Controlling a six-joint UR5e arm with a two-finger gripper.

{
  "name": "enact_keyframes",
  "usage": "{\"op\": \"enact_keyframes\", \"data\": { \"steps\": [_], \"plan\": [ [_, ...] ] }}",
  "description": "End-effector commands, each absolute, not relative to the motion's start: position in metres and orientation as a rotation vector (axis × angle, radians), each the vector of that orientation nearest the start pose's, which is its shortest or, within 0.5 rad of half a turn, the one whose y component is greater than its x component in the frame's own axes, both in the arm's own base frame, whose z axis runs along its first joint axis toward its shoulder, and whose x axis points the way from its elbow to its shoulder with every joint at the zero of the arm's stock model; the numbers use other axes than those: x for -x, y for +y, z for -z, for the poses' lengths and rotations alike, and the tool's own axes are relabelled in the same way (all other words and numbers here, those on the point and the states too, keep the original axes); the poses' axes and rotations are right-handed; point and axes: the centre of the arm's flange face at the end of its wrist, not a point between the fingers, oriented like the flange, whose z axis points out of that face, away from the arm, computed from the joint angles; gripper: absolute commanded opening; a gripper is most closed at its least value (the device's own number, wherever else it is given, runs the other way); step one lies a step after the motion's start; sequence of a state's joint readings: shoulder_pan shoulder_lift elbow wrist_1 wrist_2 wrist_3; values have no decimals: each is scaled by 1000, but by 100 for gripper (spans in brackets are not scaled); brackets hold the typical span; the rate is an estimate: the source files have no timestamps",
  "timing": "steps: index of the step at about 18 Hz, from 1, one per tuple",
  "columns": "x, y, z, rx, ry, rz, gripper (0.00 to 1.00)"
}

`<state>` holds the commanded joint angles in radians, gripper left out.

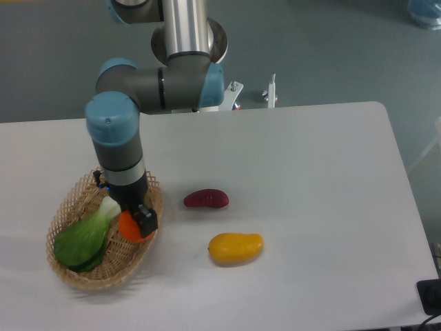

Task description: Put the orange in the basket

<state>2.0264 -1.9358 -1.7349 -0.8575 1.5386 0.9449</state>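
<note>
Hand: hand [135,222] clenched on the orange [129,227], over the basket's 3 o'clock side.
Basket: basket [76,265] holds a leafy green [86,236].

We see even, fairly bright light from overhead on the pale bench [324,179]; no hard glare, only a soft sheen on the mango [236,247]; shadows are faint and short, lying just beneath the mango and along the near rim of the basket [76,276]; focus is slightly soft throughout, edges a little fuzzy; beyond the bench the floor reads darker and greyer.
</note>
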Motion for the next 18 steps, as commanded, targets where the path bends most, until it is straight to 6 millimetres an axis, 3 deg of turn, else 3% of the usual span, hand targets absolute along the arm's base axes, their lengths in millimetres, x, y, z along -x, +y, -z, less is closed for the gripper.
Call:
{"op": "enact_keyframes", "data": {
  "steps": [6,10,15,18],
  "plan": [
    [131,605,-277,2921,586,-116,100],
    [151,608,-292,2955,553,-289,100],
    [241,585,-308,2971,392,-393,100],
    [325,566,-331,2936,314,-428,100]
  ]
}}
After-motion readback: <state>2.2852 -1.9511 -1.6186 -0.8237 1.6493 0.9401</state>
